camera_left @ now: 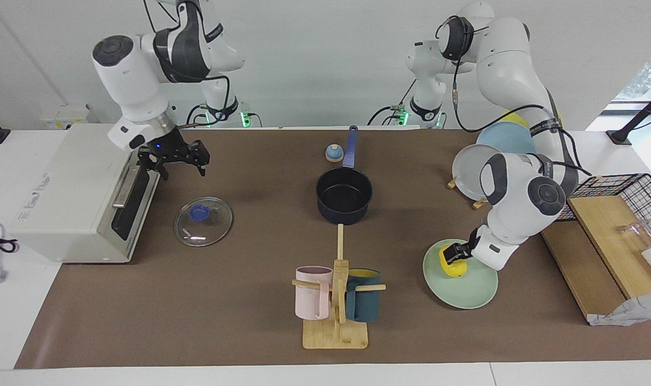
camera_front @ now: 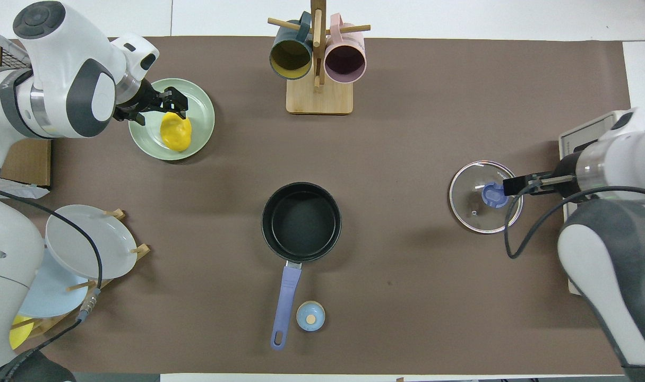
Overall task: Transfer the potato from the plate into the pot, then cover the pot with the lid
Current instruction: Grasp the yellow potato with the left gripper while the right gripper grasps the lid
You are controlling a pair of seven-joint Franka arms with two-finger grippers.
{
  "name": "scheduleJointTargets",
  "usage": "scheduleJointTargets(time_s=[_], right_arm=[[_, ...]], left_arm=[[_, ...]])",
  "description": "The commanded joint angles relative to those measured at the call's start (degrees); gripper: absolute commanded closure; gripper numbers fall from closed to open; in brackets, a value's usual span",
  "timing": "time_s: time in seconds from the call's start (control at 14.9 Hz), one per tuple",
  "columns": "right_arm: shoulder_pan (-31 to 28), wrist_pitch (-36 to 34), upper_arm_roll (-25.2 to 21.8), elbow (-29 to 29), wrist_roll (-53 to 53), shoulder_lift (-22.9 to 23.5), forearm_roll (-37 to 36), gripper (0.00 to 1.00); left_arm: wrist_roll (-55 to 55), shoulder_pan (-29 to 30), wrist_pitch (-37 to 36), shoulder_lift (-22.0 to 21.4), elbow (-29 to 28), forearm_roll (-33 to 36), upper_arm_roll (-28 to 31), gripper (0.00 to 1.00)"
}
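My left gripper (camera_left: pixel 455 256) was still coming down to the small, lumpy, bright-yellow potato (camera_left: pixel 454 266). Its two black fingers were apart, just above the potato, and had not squeezed it yet. The potato lay on the round, flat, pale green plate (camera_left: pixel 467 292), toward the plate's twelve o'clock edge in the facing view. The plate sat at the left arm's end of the table.

I think this step was the grab. To do it well, I should keep the fingers low around the fat middle of the potato, then close gently so it does not pop out. I should lift straight up so the plate does not slide.

From the plate, the small round dark pot (camera_left: pixel 344 195) with the long blue handle stood at about ten o'clock in the facing view, well apart, open and with nothing in it. That was where the potato had to go.

My right gripper (camera_left: pixel 176 159) was moving, fingers apart, up in the air over the round clear glass lid (camera_left: pixel 203 221) with the blue knob. The lid lay flat on the brown mat at the pot's nine o'clock in the same view.
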Motion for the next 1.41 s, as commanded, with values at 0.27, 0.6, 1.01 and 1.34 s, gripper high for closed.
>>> scheduleJointTargets(time_s=[0.27, 0.6, 1.01, 1.34], right_arm=[[-1.24, 17.77, -0.20, -4.84, -3.62, 9.33, 0.86, 0.00], [-1.41, 21.76, -0.20, -7.30, -4.33, 10.30, 0.86, 0.00], [-1.33, 21.94, -0.12, -8.27, -5.13, 11.27, 0.86, 0.00], [-1.41, 21.93, -0.20, -9.41, -7.24, 10.92, 0.86, 0.00]], left_arm=[[-6.50, -0.84, 6.30, -1.26, -6.17, 2.50, 1.19, 0.00], [-6.67, -0.93, 7.80, -1.44, -7.58, 2.50, 1.10, 0.08], [-6.50, -1.63, 6.49, -1.79, -7.32, 2.50, 1.02, 1.00], [-6.50, -2.16, -2.36, -2.75, 0.13, 2.06, 0.40, 1.00]])
